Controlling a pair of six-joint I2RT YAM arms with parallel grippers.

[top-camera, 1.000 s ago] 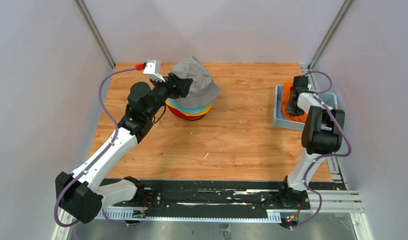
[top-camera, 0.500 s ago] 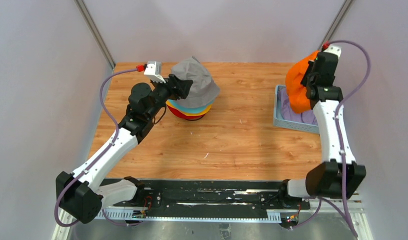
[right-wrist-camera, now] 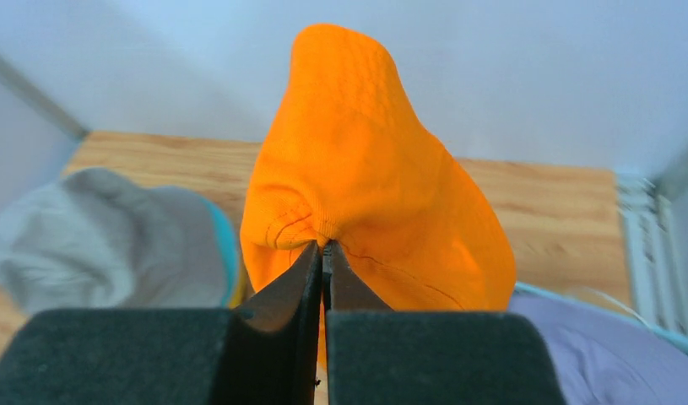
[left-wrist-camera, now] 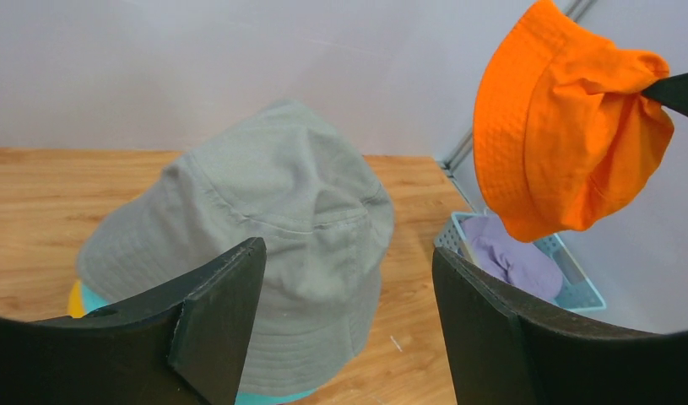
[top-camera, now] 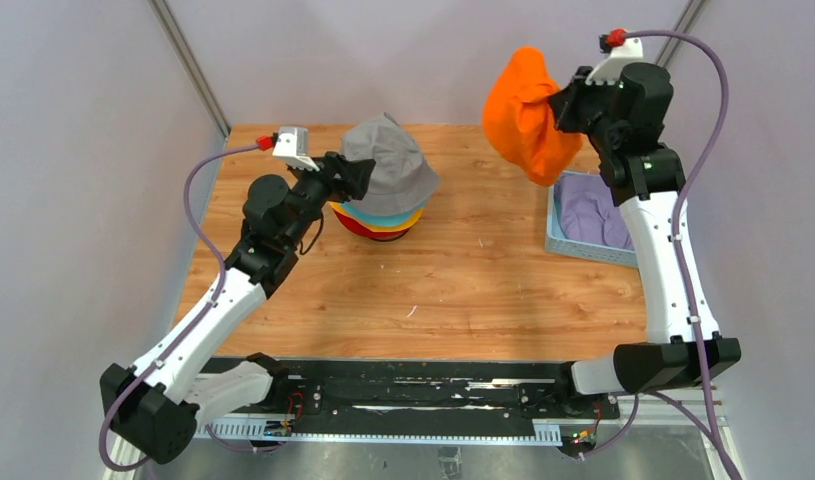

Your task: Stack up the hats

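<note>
Pinching the orange hat [top-camera: 521, 110] aloft, right gripper [right-wrist-camera: 324, 249] is clamped on its fabric; left gripper [left-wrist-camera: 347, 253] stands spread, holding nothing, beside grey hat [top-camera: 393, 165] atop the stack [top-camera: 381, 222].

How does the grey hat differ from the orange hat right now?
The grey hat rests spread, crown up, atop the stack; the orange hat hangs crumpled in the air. The left gripper stands open by the grey hat; the right gripper is shut on the orange hat. Both are plain fabric bucket hats.
</note>
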